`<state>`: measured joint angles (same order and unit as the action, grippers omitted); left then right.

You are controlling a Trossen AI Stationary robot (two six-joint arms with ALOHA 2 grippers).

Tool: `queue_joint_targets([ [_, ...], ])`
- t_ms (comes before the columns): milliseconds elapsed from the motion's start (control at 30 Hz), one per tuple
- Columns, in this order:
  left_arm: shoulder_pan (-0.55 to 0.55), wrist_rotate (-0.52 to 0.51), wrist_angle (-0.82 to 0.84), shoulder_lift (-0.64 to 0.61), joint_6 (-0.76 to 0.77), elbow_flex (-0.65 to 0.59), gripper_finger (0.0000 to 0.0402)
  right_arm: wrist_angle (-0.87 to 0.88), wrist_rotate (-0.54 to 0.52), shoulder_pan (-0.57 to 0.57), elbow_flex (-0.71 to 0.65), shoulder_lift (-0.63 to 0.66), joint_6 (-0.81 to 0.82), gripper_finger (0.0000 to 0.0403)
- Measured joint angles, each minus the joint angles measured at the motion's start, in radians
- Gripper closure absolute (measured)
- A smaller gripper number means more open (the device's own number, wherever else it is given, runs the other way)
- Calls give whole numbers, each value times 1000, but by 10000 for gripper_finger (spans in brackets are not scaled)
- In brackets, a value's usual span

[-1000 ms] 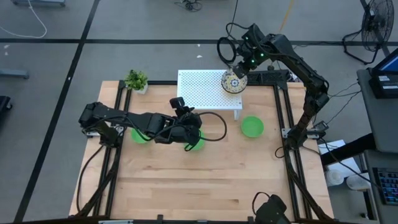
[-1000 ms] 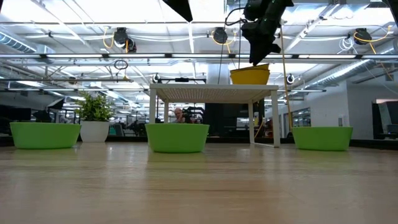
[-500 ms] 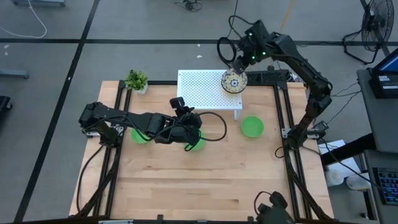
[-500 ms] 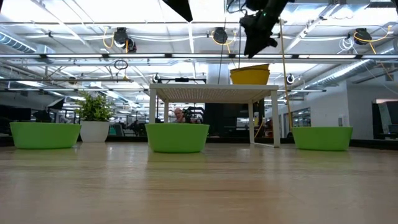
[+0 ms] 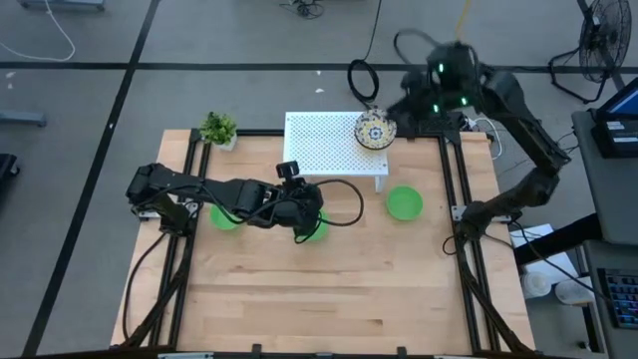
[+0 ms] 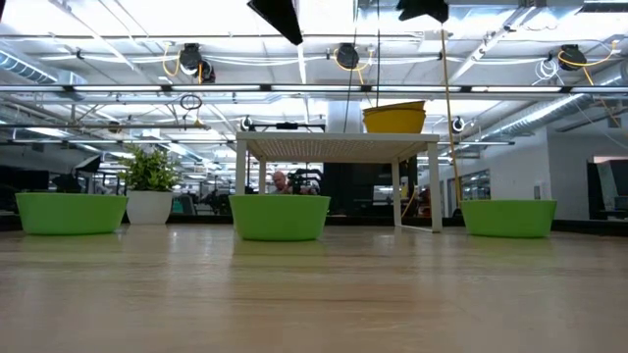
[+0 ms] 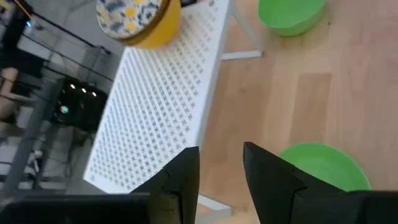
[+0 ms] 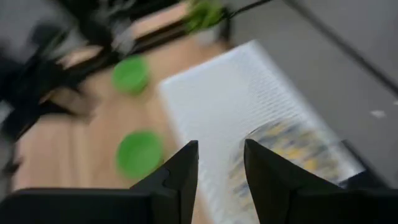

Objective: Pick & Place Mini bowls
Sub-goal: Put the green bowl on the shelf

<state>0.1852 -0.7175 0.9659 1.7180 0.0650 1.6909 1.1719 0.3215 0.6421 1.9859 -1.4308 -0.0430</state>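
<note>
A yellow mini bowl [image 5: 376, 131] with a floral inside stands on the white perforated rack [image 5: 334, 150], near its far right corner; the low view shows this bowl [image 6: 394, 118] upright on the rack top. Three green mini bowls rest on the table: one [image 5: 404, 202] right of the rack, one [image 5: 224, 216] at the left, one [image 5: 315, 228] partly under my left gripper [image 5: 311, 204]. My left gripper [image 7: 221, 174] hangs open above the table in front of the rack. My right gripper [image 5: 407, 103] is open, high beyond the rack's far right corner, apart from the yellow bowl [image 8: 280, 149].
A small potted plant [image 5: 218, 129] stands at the table's far left corner, beside the rack. Black frame rails [image 5: 464, 199] run along the table's left and right edges. The near half of the wooden table [image 5: 319, 299] holds no objects.
My right gripper has risen and drawn back from the yellow bowl toward the table's far right corner, turning as it went. The yellow bowl stays upright on the rack. The green bowls have not moved.
</note>
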Motion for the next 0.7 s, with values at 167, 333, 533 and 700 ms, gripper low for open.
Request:
queue_joint_targets([
  [167,0,29,54,0,93,0,273,43,-4,-179,-183,127,64,289],
  [333,-1,142,58,0,157,-4,273,-9,-6,-346,-467,269,162,289],
  [533,-1,246,-29,0,166,-126,273,-220,-7,-492,-819,421,232,289],
  [700,-1,295,-96,0,147,-261,273,-420,-49,-553,-1058,484,220,289],
])
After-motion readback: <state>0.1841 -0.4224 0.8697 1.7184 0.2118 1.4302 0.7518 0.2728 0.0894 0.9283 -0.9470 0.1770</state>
